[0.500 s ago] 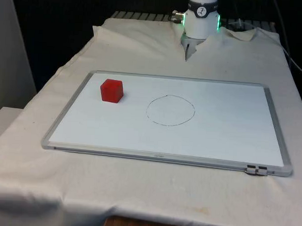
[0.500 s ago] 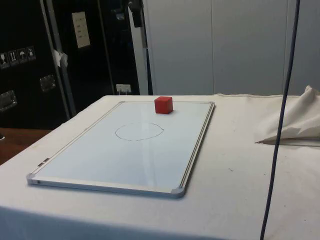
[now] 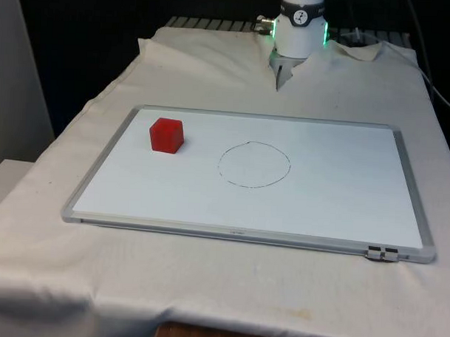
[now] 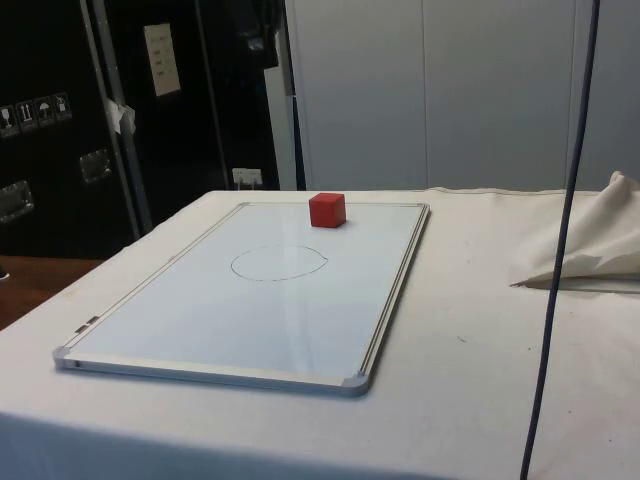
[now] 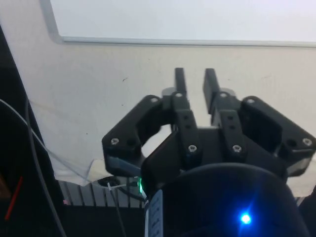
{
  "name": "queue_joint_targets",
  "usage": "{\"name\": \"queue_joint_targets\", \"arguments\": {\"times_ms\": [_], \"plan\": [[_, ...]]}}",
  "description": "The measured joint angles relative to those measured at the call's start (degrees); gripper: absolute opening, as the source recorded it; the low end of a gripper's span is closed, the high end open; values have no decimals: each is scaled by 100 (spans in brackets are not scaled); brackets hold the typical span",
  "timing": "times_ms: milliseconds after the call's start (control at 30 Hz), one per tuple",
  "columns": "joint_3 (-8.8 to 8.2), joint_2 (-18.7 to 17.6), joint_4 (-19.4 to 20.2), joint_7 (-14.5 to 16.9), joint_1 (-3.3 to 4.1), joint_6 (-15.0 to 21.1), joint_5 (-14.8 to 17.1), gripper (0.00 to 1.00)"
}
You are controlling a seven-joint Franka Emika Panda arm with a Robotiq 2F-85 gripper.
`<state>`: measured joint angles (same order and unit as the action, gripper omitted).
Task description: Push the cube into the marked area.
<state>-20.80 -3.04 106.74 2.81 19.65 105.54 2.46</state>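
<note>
White cloth covers the tabletop (image 3: 53, 229), and on it lies a whiteboard (image 3: 335, 202) with a grey metal frame, taking up the middle of the front view. A red cube (image 3: 167, 135) stands on the board in the left part of that frame, near the board's far-left corner and well apart from the marked area (image 3: 254, 164) — a thin pencilled circle drawn near the board's middle. Nothing touches the cube, and it sits wholly outside the circle.

From the side, the cube (image 4: 327, 209) appears in the upper middle of the frame, close to the board's far edge, with the circle (image 4: 279, 262) nearer the camera, and the whiteboard (image 4: 200, 330) runs toward the lower left. A dark cable (image 4: 560, 250) hangs down the right side of that frame, and a fold of cloth (image 4: 590, 245) is bunched at the right edge.

At the top centre of the front view the robot arm's base stands beyond the board's far edge, off the board altogether. Seen from the wrist, the end effector (image 5: 195, 83) has its two black fingers (image 5: 179, 81) held slightly apart (only a narrow gap) and gripping nothing — cloth lies below them and the whiteboard's frame (image 5: 148, 40) beyond.
</note>
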Motion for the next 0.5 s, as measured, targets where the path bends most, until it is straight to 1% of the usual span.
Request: {"name": "queue_joint_targets", "arguments": {"times_ms": [67, 100, 133, 167, 333, 500], "plan": [[0, 0, 0, 0, 0, 0, 0, 14], [0, 0, 0, 0, -6, 0, 0, 4], [0, 0, 0, 0, -6, 0, 0, 4], [-6, 0, 0, 6, -6, 0, 0, 0], [-69, 6, 0, 86, -29, 0, 0, 0], [-235, 34, 0, 281, -63, 0, 0, 0]]}}
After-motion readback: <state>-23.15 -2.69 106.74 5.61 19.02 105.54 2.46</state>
